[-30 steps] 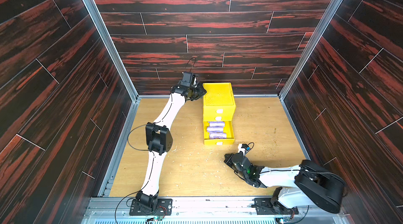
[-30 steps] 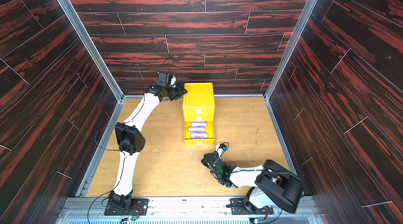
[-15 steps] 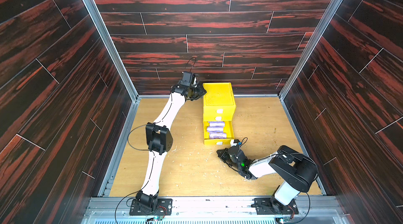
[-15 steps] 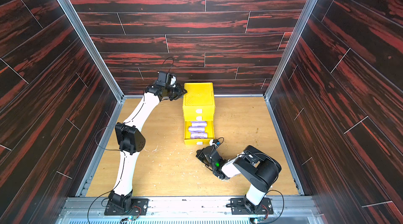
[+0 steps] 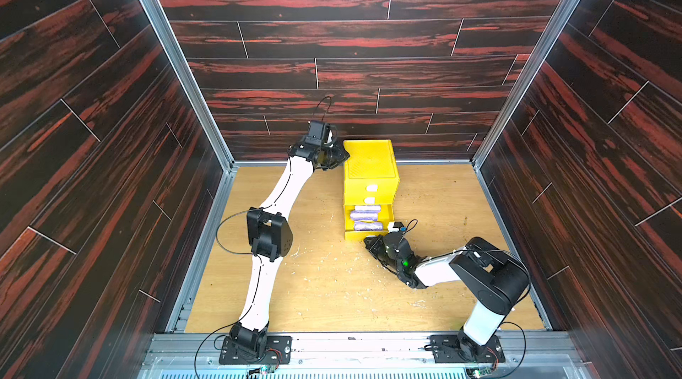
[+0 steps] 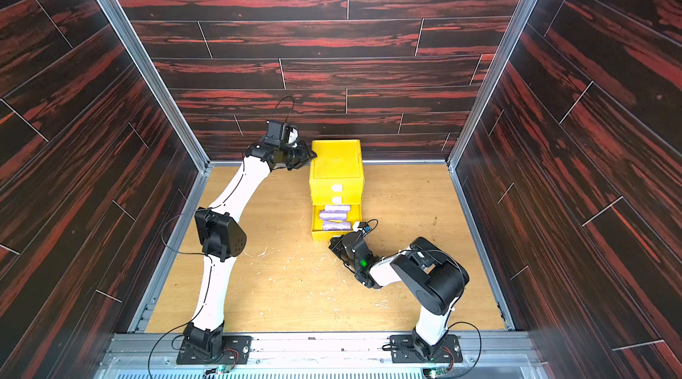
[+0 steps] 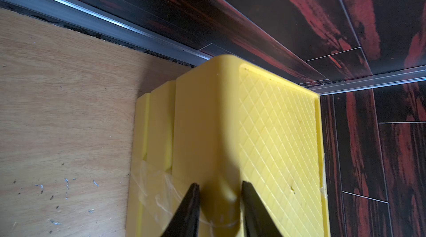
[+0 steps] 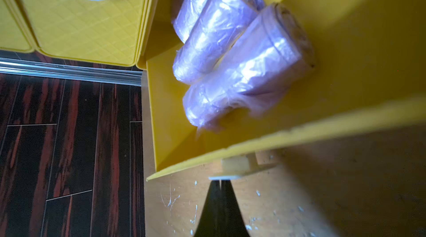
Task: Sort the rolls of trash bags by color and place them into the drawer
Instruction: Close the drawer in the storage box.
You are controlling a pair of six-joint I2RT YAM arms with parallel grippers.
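My left gripper [image 7: 220, 197] clamps a top corner of the bright yellow plastic three-drawer cabinet [image 7: 276, 120]. My right gripper [image 8: 219, 184], pinched closed and empty, meets the white front tab [image 8: 224, 177] of the pulled-out bottom drawer [image 8: 299, 132]. Three lilac rolled-plastic trash-bag rolls [image 8: 242, 74] lie just beyond, inside it.

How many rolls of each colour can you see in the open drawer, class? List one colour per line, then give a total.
Lilac-purple rolls: 3
Green rolls: 0
Pale pink rolls: 0
Total visible: 3, all lying in the open bottom drawer of the yellow cabinet.
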